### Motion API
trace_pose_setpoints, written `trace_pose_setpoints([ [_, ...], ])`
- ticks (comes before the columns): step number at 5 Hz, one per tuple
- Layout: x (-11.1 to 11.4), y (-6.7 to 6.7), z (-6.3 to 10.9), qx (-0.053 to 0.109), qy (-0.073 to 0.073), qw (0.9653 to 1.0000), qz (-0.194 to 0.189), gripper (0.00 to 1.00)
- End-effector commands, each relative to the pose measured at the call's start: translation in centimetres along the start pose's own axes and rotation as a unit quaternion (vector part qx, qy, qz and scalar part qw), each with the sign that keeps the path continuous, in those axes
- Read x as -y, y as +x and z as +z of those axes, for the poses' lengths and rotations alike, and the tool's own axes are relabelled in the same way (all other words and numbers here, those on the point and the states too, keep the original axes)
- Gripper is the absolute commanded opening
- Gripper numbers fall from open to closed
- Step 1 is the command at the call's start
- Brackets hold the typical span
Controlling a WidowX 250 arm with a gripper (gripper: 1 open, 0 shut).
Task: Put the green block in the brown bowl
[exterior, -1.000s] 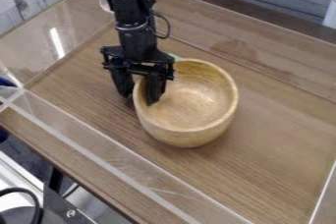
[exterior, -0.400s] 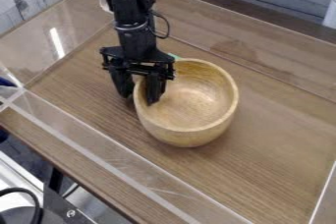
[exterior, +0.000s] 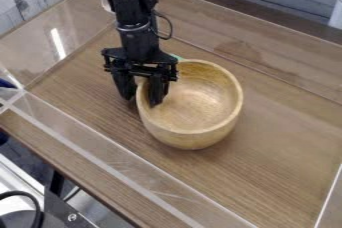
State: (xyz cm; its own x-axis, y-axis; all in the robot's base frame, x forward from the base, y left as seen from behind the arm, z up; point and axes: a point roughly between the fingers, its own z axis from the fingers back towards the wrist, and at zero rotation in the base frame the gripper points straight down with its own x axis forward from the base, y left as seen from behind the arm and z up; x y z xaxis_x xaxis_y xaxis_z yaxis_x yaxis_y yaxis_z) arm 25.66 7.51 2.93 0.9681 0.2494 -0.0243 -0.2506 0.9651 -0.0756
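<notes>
Filling most of the view, a brown wooden desk (exterior: 274, 172) is seen with its grain running from the far left towards the near right. A pale, glossy band is shown along its near left side, and a bright streak of light is reflected from the wood at the far left. Grey, wood-patterned surfaces are visible beyond the far edge.

A black robot arm (exterior: 131, 17) is extended over the desk from the far side, with its lower end pointed down at the left side of the bowl. A thin dark cable is looped beside its right side.

The brown bowl (exterior: 201, 107) is placed near the middle of the desk, just to the right of the arm's lower end. Its round hollow is left largely exposed to view, and part of its left rim is covered by the arm. The deepest part of the hollow is lit in a pale tan.

The black pincer (exterior: 144, 91) is closed on the left wall of the bowl, with the rim pinched between its two fingers: one is set outside the wall and the other inside.

Near the far left rim, the green block (exterior: 175, 58) is shown only as a small green patch, mostly hidden by the bowl and the pincer. It is located outside the bowl, just beyond the rim; whether the bowl is touched by it cannot be told.
</notes>
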Motion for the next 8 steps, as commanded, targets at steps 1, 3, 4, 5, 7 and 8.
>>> trace_pose_setpoints([
  [1, 0.4, 0.5, 1.0, 0.019, -0.001, 0.9998, 0.004, 0.0],
  [3, 0.9, 0.6, 3.9, 0.032, -0.012, 0.9994, 0.0, 1.0],
  [4, 1.3, 0.9, 7.3, 0.055, -0.019, 0.9983, -0.002, 1.0],
  [5, 1.6, 1.1, 9.8, 0.071, -0.023, 0.9972, -0.006, 1.0],
  [7, 1.5, 1.3, 8.1, 0.063, -0.014, 0.9979, -0.006, 1.0],
  [8, 1.4, 1.6, 7.3, 0.06, -0.011, 0.9981, -0.004, 1.0],
])
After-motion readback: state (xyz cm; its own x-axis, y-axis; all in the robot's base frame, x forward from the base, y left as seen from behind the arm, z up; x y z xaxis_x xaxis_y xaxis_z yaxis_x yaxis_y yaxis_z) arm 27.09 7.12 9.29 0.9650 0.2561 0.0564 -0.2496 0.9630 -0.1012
